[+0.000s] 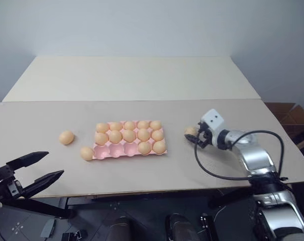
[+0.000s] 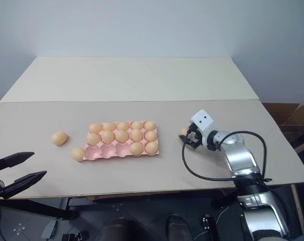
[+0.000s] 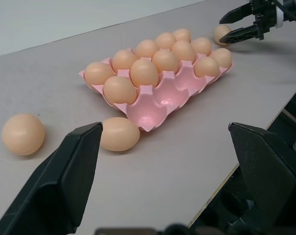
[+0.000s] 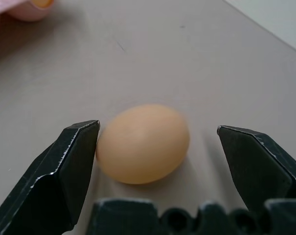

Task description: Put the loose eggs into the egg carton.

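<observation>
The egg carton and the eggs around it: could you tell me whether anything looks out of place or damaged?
Nothing looks damaged. Three loose eggs lie on the table outside the egg carton: two to its left, one between the open right gripper fingers. Three front-row cups are empty.

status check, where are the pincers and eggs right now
Right pincer open, straddling a loose egg right of the egg carton. Left pincer open, empty, at the table's near edge. Two more loose eggs left of carton. Nothing in the way.
</observation>
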You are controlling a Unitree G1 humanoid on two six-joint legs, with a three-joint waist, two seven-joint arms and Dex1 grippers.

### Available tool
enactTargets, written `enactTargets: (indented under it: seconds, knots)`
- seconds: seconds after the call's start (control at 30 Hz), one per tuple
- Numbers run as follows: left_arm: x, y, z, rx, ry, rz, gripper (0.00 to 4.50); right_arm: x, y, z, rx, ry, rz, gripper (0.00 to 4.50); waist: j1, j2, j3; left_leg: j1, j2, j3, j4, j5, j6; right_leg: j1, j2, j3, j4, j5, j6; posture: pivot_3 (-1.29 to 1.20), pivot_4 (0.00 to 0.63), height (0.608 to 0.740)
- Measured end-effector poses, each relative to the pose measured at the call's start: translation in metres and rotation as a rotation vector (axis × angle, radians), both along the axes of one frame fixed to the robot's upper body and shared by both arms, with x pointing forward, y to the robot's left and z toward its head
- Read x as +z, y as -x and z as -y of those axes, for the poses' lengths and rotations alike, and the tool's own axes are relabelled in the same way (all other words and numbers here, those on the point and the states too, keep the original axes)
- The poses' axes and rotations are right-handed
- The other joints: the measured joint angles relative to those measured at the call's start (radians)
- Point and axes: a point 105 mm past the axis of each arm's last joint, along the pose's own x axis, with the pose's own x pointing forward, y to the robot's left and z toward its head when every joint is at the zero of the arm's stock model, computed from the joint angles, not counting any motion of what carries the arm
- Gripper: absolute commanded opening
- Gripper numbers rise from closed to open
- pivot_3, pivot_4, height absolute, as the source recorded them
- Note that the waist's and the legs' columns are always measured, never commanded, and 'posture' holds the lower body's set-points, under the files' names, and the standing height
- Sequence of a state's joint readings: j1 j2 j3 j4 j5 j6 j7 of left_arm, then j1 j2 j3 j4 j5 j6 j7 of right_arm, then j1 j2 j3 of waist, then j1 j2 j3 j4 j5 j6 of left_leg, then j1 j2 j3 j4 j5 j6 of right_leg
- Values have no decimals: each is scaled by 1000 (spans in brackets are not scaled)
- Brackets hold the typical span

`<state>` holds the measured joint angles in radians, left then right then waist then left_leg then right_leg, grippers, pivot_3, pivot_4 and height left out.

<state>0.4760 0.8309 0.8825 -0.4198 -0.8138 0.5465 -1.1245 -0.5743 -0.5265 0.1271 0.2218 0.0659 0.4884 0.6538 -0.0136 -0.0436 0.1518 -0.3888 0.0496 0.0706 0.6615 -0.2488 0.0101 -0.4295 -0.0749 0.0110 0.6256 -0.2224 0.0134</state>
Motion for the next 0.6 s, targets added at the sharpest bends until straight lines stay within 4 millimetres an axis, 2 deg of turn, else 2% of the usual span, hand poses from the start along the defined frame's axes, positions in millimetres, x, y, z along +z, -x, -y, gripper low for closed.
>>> enactTargets:
  seconds: [0.03, 0.17, 0.2, 0.3, 0.43, 0.53, 0.6]
  knots:
    - [-1, 0, 0, 2, 0, -2, 4500, -3, -2, -1, -7, 5, -9, 3899, -1, 0, 0, 0, 0, 0, 0, 0, 0, 0, 0, 0, 0, 0, 0, 0, 150, 740]
    - [-2, 3, 1, 5, -4, -12, 4500, -6, -2, -8, -8, -5, -21, 2537, -2, 0, 0, 0, 0, 0, 0, 0, 0, 0, 0, 0, 0, 0, 1, 0, 150, 740]
    - [-2, 3, 2, 2, -7, -13, 4500, -4, -1, -9, -7, -5, -16, 2420, -2, 0, 0, 0, 0, 0, 0, 0, 0, 0, 0, 0, 1, 0, 0, 0, 150, 740]
    - [-1, 5, 2, 7, -9, -8, 4500, 14, 3, -21, 30, -17, 47, 2341, -2, 1, 0, 1, 1, 0, 0, 0, 0, 0, 0, 0, 2, 0, 0, 0, 150, 740]
    - [2, 5, 3, 4, -15, 2, 4500, 48, 16, -54, 126, -58, 151, 2341, -5, 1, 0, 2, 2, 0, 0, 0, 0, 0, 2, 0, 3, 0, 1, 0, 150, 740]
    - [2, 4, 3, 5, -16, 5, 4500, 59, 33, -91, 233, -97, 172, 2341, -6, 1, 0, 2, 2, 0, 0, 0, 0, -1, 2, 0, 4, 0, 0, 0, 150, 740]
    - [3, 4, 3, 5, -16, 9, 4500, 60, 49, -123, 328, -130, 159, 2341, -7, 1, 0, 2, 2, -1, 0, 0, 0, -1, 2, 0, 4, 0, 0, 0, 150, 740]
